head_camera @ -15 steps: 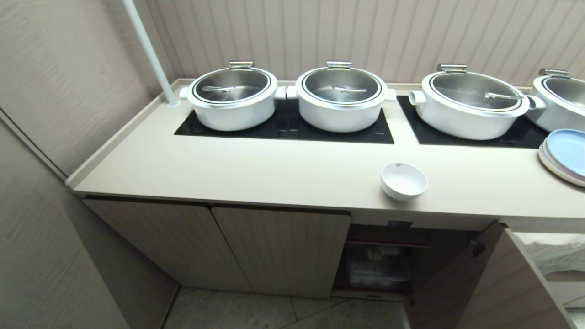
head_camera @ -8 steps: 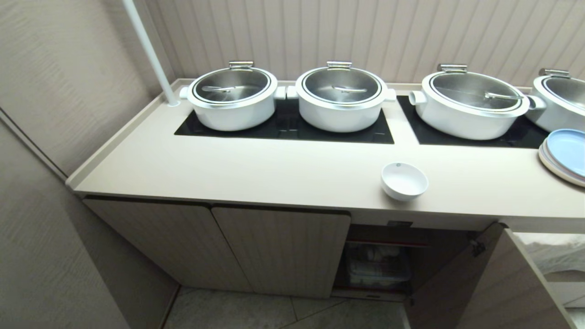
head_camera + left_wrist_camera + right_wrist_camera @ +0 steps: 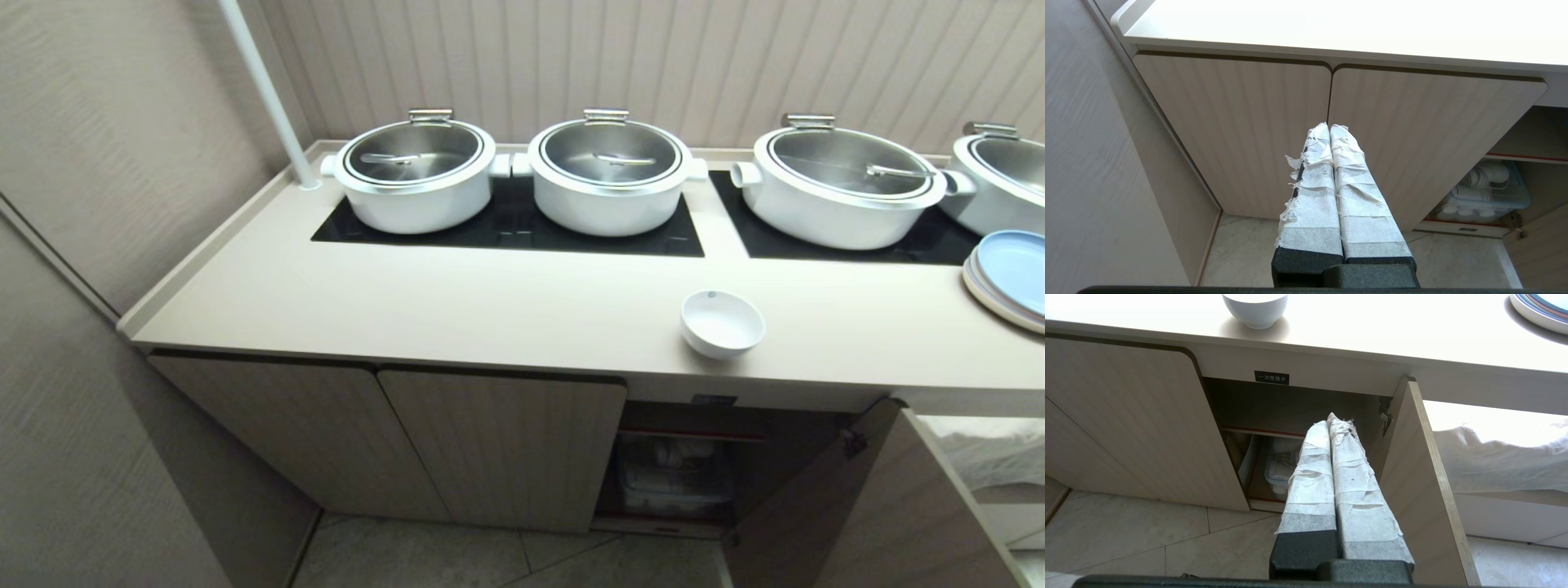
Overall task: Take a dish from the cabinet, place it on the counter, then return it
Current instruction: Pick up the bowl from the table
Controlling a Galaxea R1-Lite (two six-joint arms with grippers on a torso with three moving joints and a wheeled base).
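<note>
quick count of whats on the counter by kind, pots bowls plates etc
white lidded pots: 4, at and, the last cut off by the frame edge
small white bowl: 1
stack of plates, pale blue on top: 1 stack, the number of plates cannot be told
total: 6, taking the stack as one

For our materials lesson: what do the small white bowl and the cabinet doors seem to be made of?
Small round white bowl: likely glazed ceramic, going by its smooth, glossy surface. Beige fluted cabinet doors: wood or wood-look laminate, matte, with visible grain lines; which one is unclear.
</note>
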